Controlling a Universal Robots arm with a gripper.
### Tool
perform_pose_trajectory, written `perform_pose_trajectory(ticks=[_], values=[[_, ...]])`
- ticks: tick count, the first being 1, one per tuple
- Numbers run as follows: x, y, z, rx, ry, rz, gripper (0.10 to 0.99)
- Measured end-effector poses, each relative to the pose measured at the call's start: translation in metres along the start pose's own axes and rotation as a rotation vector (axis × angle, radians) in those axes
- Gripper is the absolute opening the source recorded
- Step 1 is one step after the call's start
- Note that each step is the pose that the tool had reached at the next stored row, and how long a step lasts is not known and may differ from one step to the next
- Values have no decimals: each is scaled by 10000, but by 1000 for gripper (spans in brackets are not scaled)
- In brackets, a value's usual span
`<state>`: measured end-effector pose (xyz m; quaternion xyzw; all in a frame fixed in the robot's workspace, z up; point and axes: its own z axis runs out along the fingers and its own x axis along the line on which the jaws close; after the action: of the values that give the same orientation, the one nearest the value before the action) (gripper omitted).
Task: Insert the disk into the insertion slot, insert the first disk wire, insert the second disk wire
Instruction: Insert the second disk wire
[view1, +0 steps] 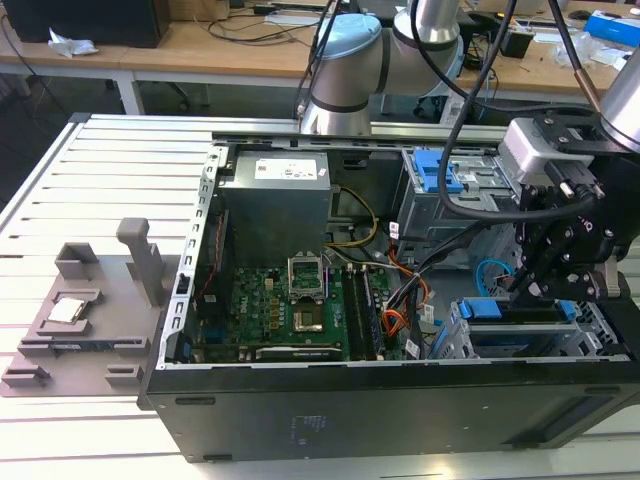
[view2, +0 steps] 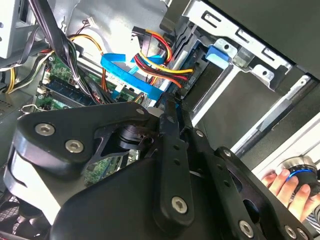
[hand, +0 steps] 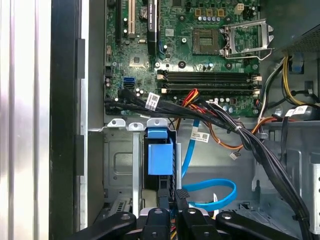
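Now gripper (hand: 175, 200) nearly closed at first disk wire (view2: 160, 67) plug, disk (hand: 160, 157) seated.

Blue-framed disk (hand: 160, 157) seated in silvery insertion slot (hand: 120, 165).

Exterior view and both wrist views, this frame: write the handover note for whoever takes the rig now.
Gripper: down inside the case, at the disk's end.
Disk: sitting in the insertion slot; that step looks done.
First disk wire and second disk wire: both run toward the disk's end by the gripper.
Left: plug seating can't be seen; check both.
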<state>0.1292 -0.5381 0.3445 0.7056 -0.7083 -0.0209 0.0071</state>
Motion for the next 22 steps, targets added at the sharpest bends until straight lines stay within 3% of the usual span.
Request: perform_pose_trajectory(ticks=[17, 22], values=[[7, -17, 93, 2, -8, 0, 165], [8, -16, 95, 0, -2, 0, 298]])
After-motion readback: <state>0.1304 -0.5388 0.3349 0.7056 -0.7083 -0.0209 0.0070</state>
